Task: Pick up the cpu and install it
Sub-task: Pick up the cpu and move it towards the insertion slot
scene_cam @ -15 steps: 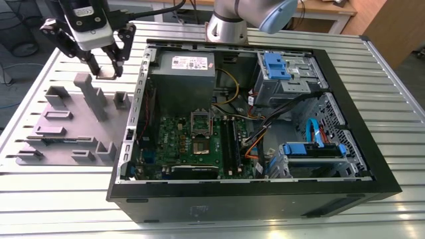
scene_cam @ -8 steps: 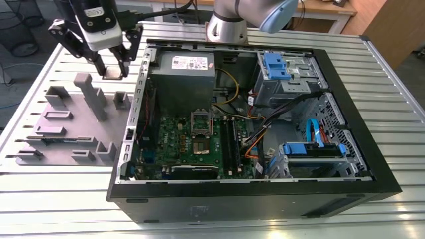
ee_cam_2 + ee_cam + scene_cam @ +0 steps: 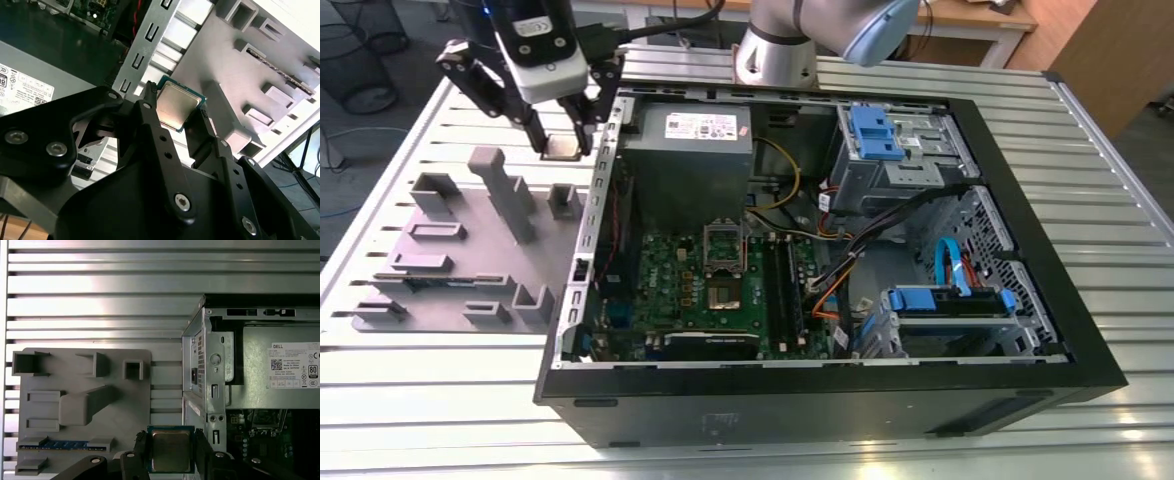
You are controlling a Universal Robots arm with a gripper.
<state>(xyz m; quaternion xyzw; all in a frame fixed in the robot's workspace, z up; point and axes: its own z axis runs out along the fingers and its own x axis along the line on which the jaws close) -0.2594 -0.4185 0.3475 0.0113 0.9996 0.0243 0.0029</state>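
The cpu (image 3: 562, 148) is a small square chip with a silvery metal top and a green edge. My gripper (image 3: 564, 140) is shut on the cpu and holds it in the air, above the far end of the grey fixture plate (image 3: 454, 270), just outside the computer case's side wall. In both wrist views the black fingers (image 3: 148, 112) (image 3: 141, 454) press on two opposite edges of the cpu (image 3: 175, 104) (image 3: 171, 450). On the motherboard the socket (image 3: 724, 293) lies bare, its hinged metal frame (image 3: 724, 240) raised.
The open computer case (image 3: 1014, 240) lies on a slatted metal table (image 3: 440, 400). The grey power-supply box (image 3: 691, 165) sits inside, close to my gripper. Tall fixture blocks (image 3: 507, 195) rise from the plate. Cables and blue drive bays (image 3: 947, 290) fill the case's other half.
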